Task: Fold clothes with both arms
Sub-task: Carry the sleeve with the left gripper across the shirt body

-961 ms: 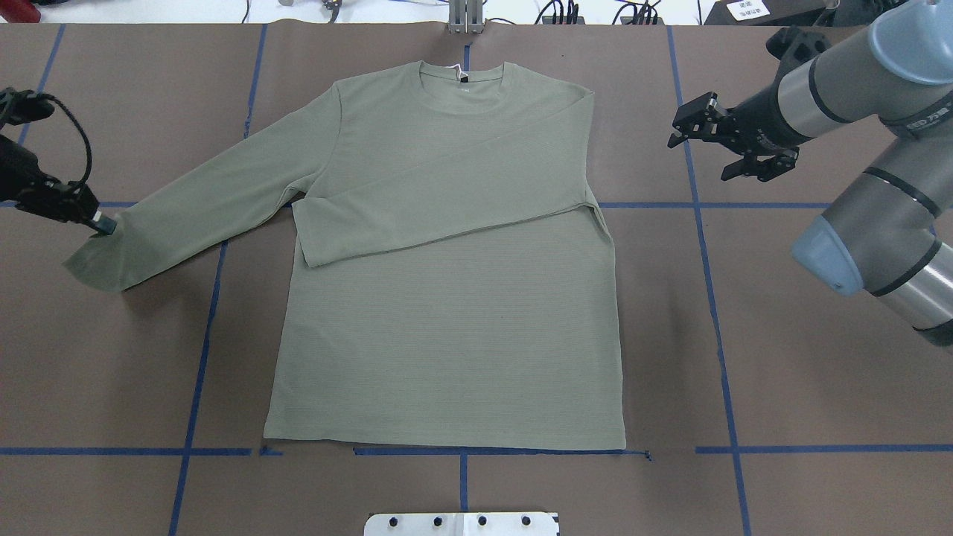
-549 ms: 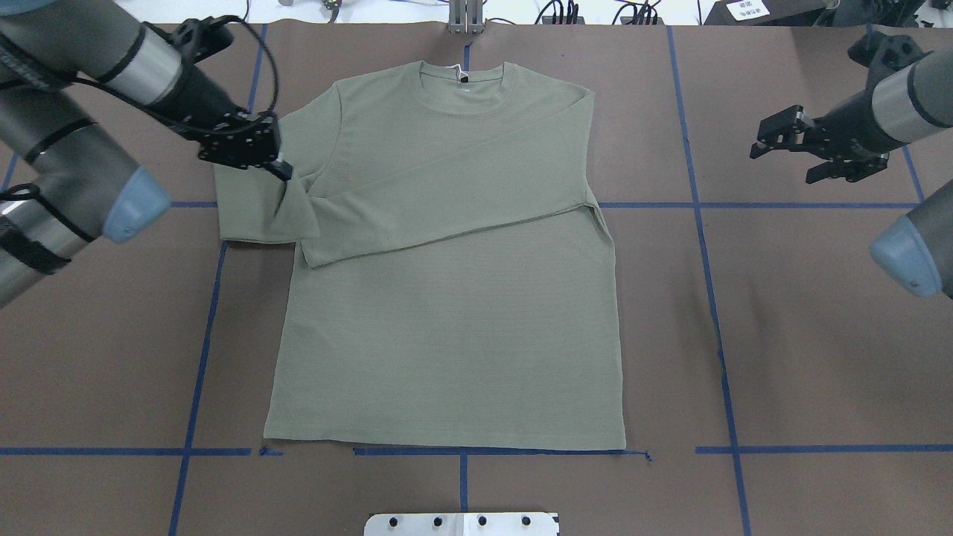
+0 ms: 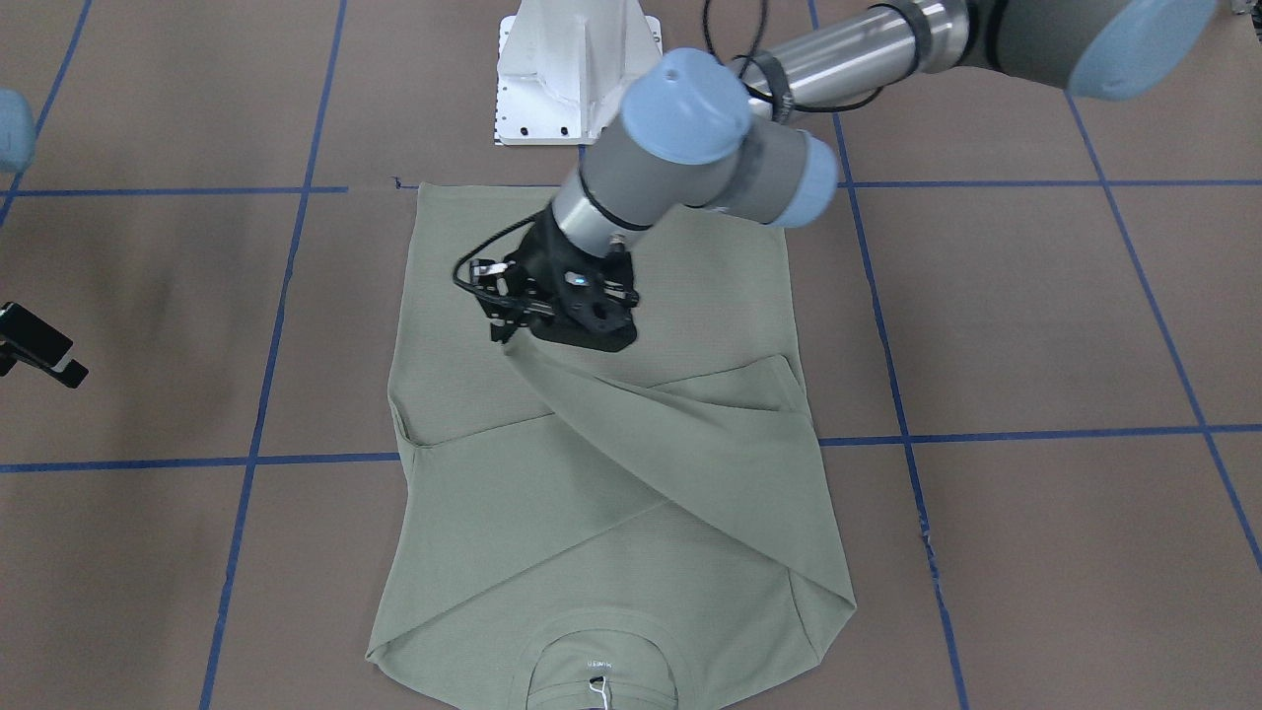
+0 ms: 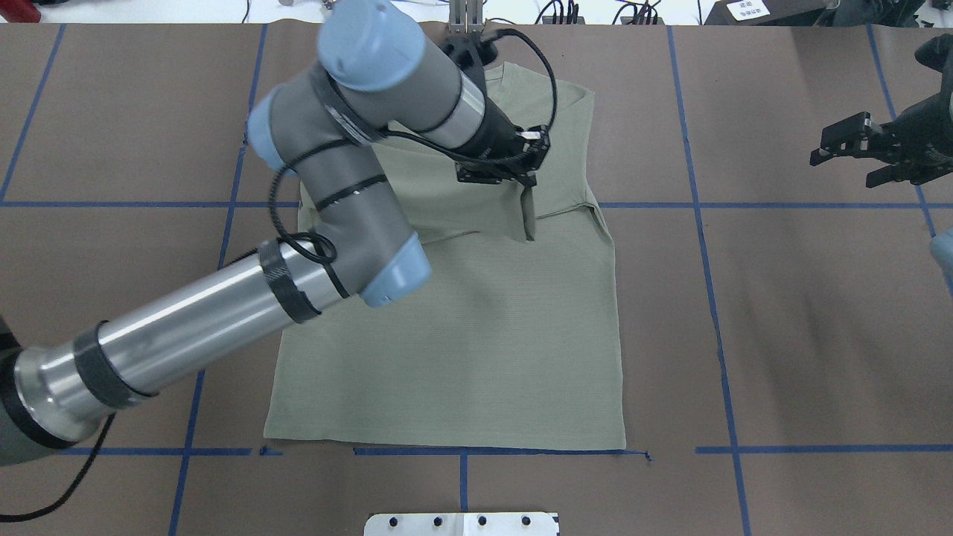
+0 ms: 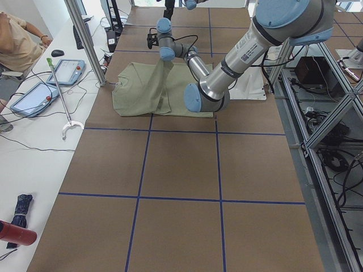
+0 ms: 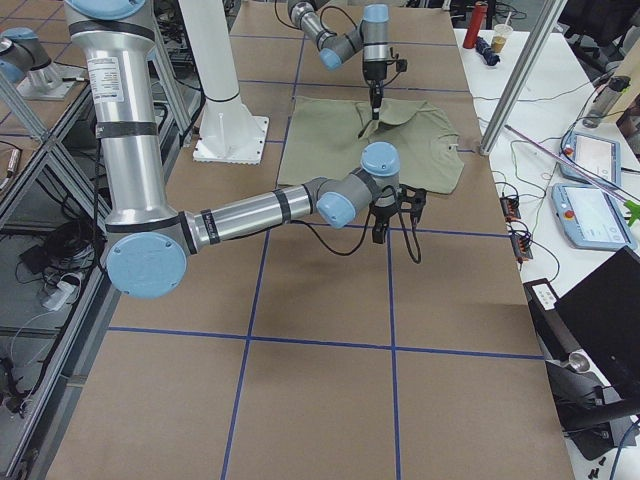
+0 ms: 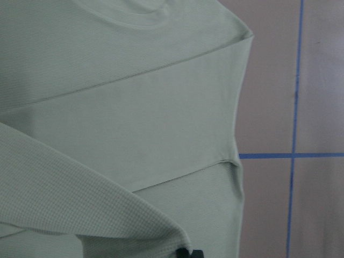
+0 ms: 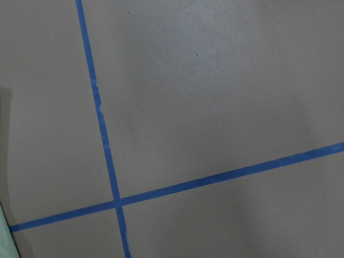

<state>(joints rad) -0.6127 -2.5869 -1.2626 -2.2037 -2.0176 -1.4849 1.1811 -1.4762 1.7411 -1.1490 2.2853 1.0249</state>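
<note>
Upper centre of the overhead frame: the left tool (image 4: pixel 530 182) pinches the sleeve (image 4: pixel 526 217) of the shirt (image 4: pixel 461 335) above the bench (image 4: pixel 782 335). At the right edge, the right tool (image 4: pixel 843 165) has its jaws apart.

brown table cover (image 4: pixel 819 335) crossed by blue tape (image 4: pixel 744 205), white bench (image 5: pixel 39 170) alongside.

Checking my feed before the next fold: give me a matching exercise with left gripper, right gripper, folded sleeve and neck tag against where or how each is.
Things:
1. left gripper
2. right gripper
3. folded sleeve
4. neck tag

States:
A. open, above bare table
B. lying flat across the chest
C. at the end of the shirt away from the robot
D. shut on the other sleeve, raised above the shirt

Pairs: 1-D, 2-A, 3-B, 4-C
</note>
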